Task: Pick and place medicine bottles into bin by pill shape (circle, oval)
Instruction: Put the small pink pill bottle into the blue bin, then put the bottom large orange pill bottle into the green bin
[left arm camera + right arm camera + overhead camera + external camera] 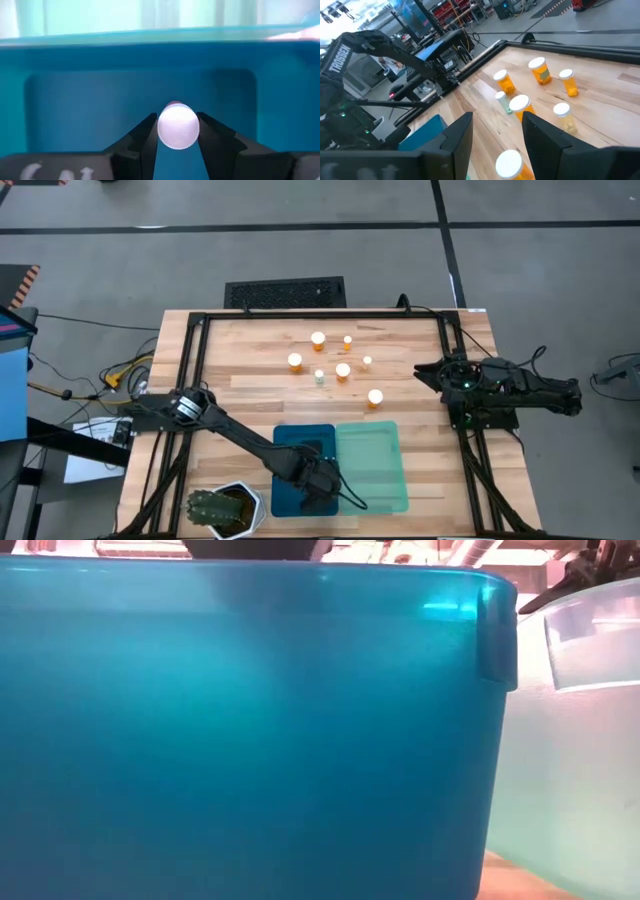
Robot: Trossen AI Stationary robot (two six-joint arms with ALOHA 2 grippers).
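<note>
White lettering "TROSSEN" was read on the left arm (340, 55). The left gripper (178, 145) was reached down into the dark blue tray (290, 442), fingers closed on a white-capped bottle (178, 126). Beside it lay the mint green tray (372, 465). Seven bottles (343, 370) were left standing mid-table on pale wood. The right gripper (496, 131) was parked at the right edge, jaws parted, empty.

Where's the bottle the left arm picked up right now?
The bottle is pinched in the left gripper, over the blue tray, beside the green tray.
</note>
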